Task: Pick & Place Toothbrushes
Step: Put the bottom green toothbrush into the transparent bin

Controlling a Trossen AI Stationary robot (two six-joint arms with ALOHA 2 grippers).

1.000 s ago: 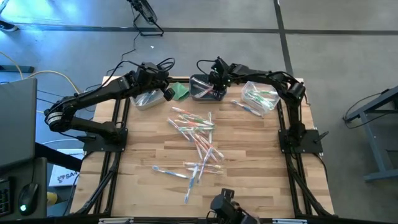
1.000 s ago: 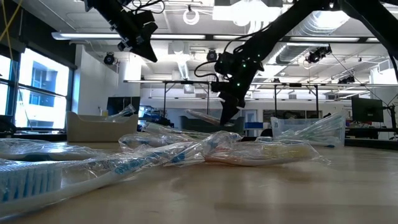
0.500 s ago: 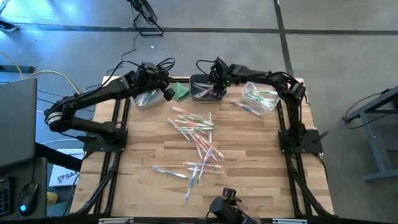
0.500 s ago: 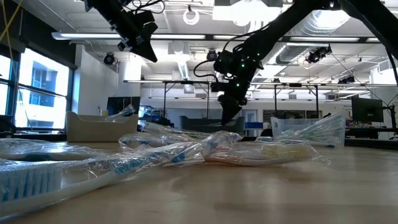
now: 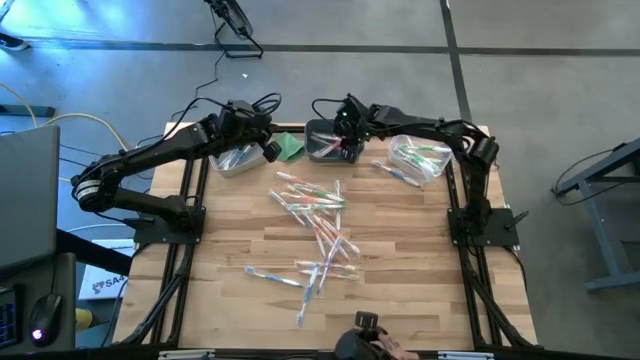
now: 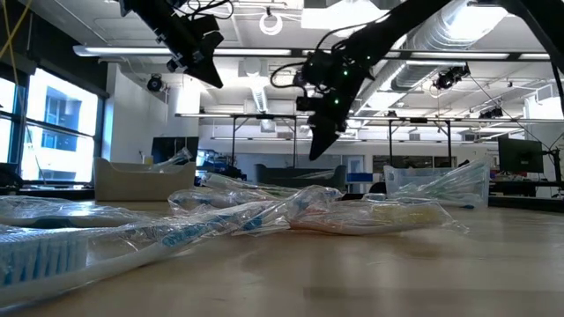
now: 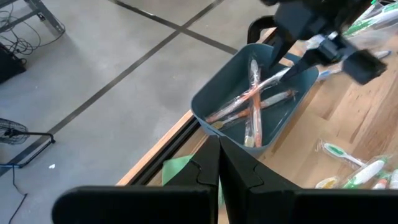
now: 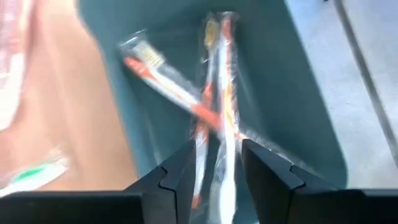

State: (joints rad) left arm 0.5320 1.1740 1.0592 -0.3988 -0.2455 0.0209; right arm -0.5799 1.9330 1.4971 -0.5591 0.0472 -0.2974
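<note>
Right pincer hangs open above the blue bin, orange toothbrushes lying inside; left pincer, closed and empty, waits beside the bin.

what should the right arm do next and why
Probably lift clear and swing back to the loose toothbrushes on the table. The right gripper hangs open and empty over the middle dark bin, where orange toothbrushes already lie, so that drop looks done. The left gripper waits shut nearby.

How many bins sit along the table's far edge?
3: an opaque bin under the left arm, a dark middle bin below the right hand, and a clear bin at right.
</note>
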